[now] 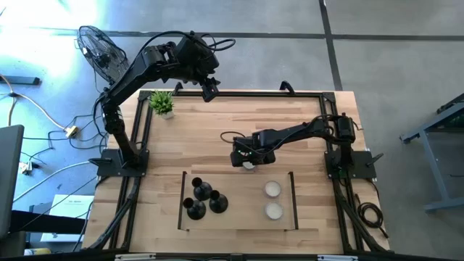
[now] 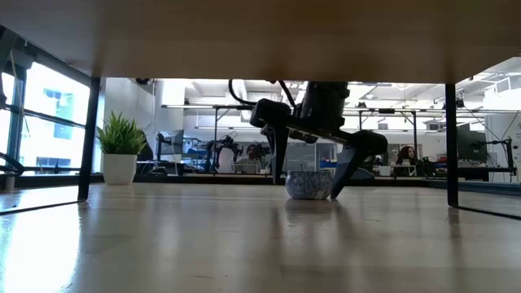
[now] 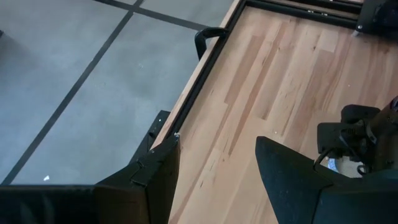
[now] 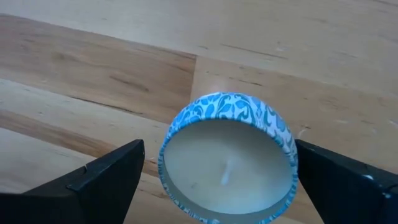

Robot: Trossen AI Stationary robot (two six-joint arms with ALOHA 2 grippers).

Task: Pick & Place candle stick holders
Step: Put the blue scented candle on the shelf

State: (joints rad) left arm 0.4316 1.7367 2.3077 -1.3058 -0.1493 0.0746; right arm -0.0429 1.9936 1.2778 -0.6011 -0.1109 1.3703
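Low view: a dark band across the top cuts off the right arm above its gripper (image 2: 318, 181), and the three candle stick holders (image 1: 204, 198) don't show there at all; background people too small and blurred to make out. High view: the blue patterned candle tin (image 4: 227, 157) is mostly hidden under the right gripper, only a pale sliver visible, and the holders' stems and cups are too small to separate from above. Right wrist view cuts the tin's near rim at the edge; left wrist view crops both left fingers (image 3: 147, 186).
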